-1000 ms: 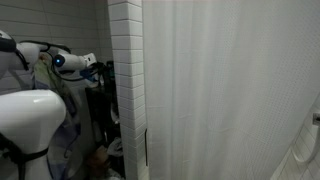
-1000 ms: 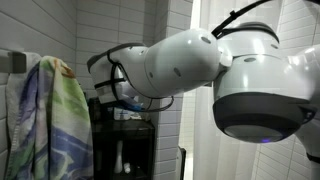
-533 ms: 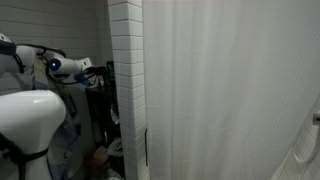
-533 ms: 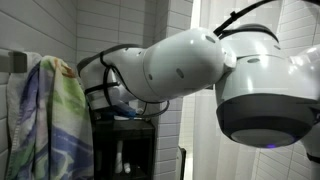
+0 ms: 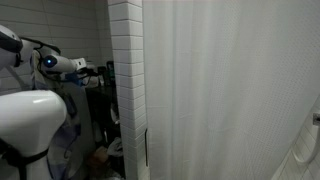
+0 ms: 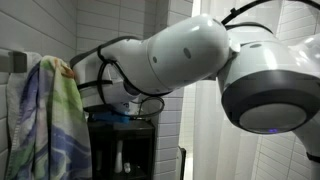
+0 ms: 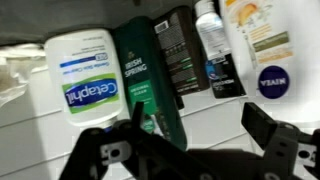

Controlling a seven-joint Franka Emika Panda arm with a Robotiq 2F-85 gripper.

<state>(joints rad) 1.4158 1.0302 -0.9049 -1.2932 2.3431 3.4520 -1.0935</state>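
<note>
In the wrist view my gripper (image 7: 200, 128) is open, and nothing sits between its two dark fingers (image 7: 268, 126). Just beyond them a row of toiletry bottles stands against white tile. A white Cetaphil bottle (image 7: 86, 78) is on the left, with a green Irish Spring bottle (image 7: 146, 78) beside it by the left finger. Then come a dark bottle (image 7: 179, 52), a small white bottle with a dark label (image 7: 214, 50) and a white Nivea bottle (image 7: 262, 50). In an exterior view the gripper (image 5: 92, 72) points at a dark shelf unit (image 5: 100, 110).
A white tiled wall corner (image 5: 125, 90) and a pale shower curtain (image 5: 230, 90) stand beside the shelf. A green and blue patterned towel (image 6: 52, 120) hangs on the left wall near the dark shelf unit (image 6: 125, 140). The robot's white arm (image 6: 190, 55) fills much of that view.
The wrist has drifted slightly left, away from the tiled corner, in an exterior view. The arm's bulk has risen in the other. The gripper has stayed open.
</note>
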